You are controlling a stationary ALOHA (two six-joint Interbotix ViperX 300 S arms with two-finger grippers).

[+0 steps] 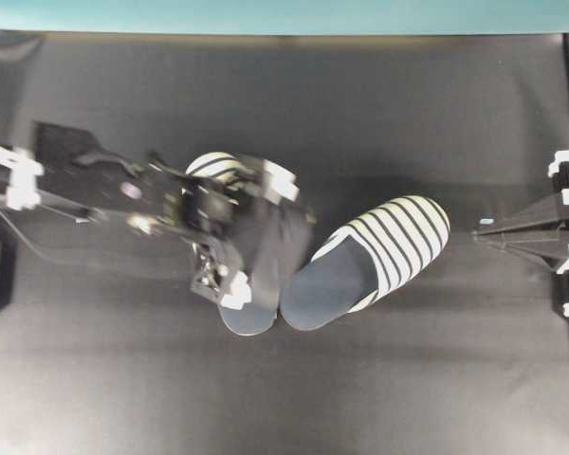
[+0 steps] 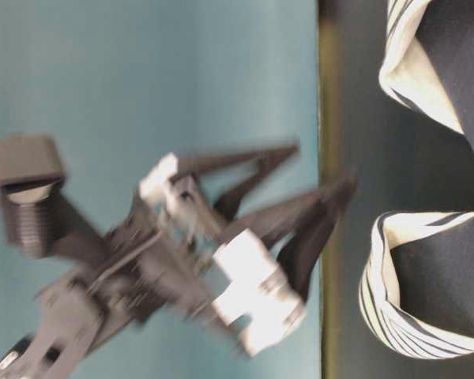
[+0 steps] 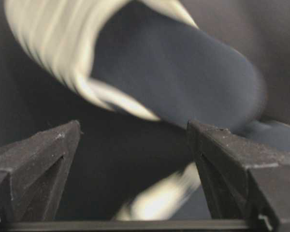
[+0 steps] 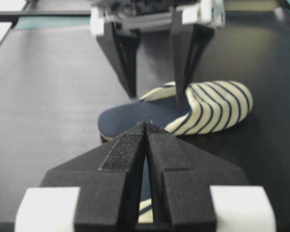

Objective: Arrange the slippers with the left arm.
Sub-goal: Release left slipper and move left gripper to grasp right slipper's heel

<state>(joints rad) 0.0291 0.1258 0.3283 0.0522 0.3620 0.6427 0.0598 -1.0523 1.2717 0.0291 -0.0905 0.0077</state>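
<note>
At mid-table lie the slippers (image 1: 375, 261), a striped pair with dark navy insoles — one (image 1: 384, 251) in plain sight to the right of centre, its toe cover pointing up and to the right, the other (image 1: 237, 246) largely covered by the left arm (image 1: 85, 180) in the overhead view. Their heels appear to meet or nearly meet at the lower ends, so the two form a shallow V, not a parallel pair. Above the covered slipper hangs the left gripper (image 1: 261, 237), its jaws spread wide and holding nothing; in the left wrist view the two black fingers (image 3: 36, 164) frame an empty gap, with the blurred slipper below and beyond them. Whether a fingertip touches the fabric cannot be told, since the pictures are smeared. At the right edge of the black table (image 1: 284, 398) the right gripper (image 1: 493, 235) rests apart from the work, jaws pressed together on nothing.

Judged from this layout, the step in hand is squaring the pair. To do it well, the left gripper should take one slipper by a firm edge — the rim of the toe cover or the side of the sole — and turn it until its long axis matches its mate's, toes level and sides just beside each other. A low, slow approach seems wise, since the soft upper may fold and a nudge could shift the neighbouring slipper.
</note>
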